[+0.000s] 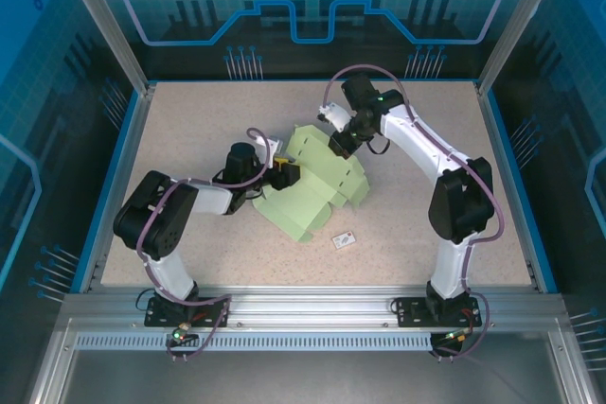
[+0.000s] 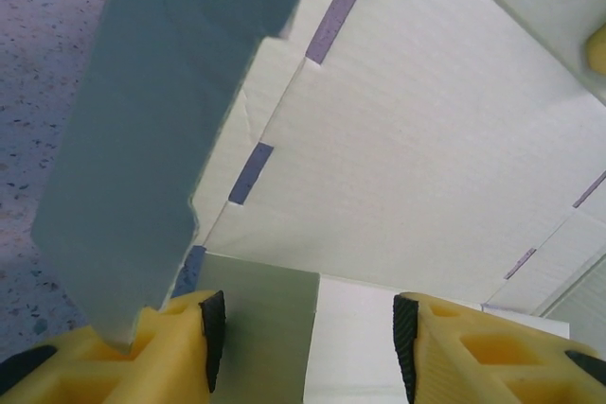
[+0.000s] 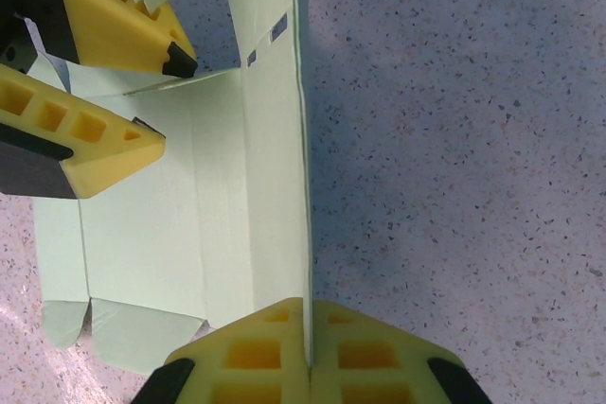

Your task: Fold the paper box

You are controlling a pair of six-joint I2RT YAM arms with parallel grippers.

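Pinching shut on a raised side panel of the paper box [image 3: 256, 234], the right claw [image 3: 308, 314] holds it upright, while the left claw [image 2: 308, 328] stands open with a flap between its spread fingers. The box lies mid-way across the tabletop [image 1: 426, 139], its long axis running diagonally from near-left to far-right. A white tag [image 1: 344, 240] near it bears dark marks too small to read.
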